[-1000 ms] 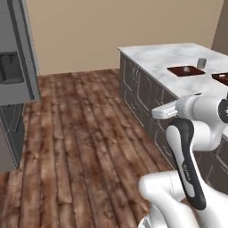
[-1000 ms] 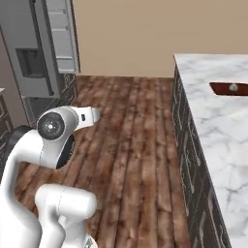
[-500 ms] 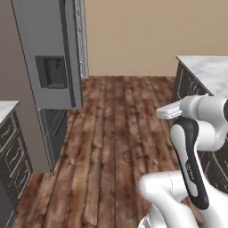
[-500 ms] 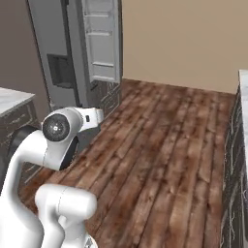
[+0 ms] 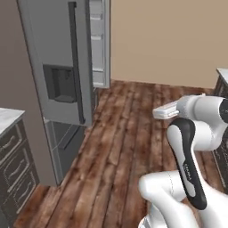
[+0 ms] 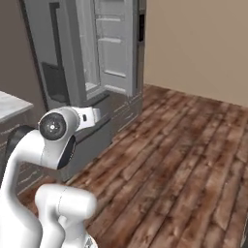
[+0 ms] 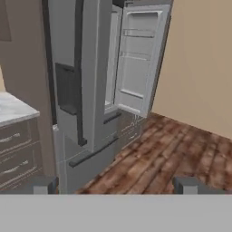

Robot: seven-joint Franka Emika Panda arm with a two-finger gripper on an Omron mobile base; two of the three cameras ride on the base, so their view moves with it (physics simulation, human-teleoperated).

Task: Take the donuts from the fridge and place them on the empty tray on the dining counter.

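Hand view puts us at a slant to the fridge [image 7: 90, 86], tall, flat grey panels, and its right door [image 7: 140, 59] hangs open, showing pale moulded door shelves that look bare. The tool [image 7: 115, 185] sits low in frame, its two small dark tips spread wide with nothing between them. The donuts themselves? Can't make them out; the cabinet interior is hidden edge-on behind the closed left door, so I judge they sit somewhere in there.

From the left base view, the long dark handle [image 5: 76, 67] runs down beside the square dispenser recess [image 5: 60, 83], smooth and matte. The floor [image 5: 120, 151] is glossy brown plank. A slice of marble worktop [image 5: 6, 116] over dark drawers sits just beside the fridge.

What could go wrong: the closed left door stands between the arm and the shelves, so a careless swing could clip its edge. Approaching at this slant, the tool may reach blind and knock a soft, iced ring off its shelf.
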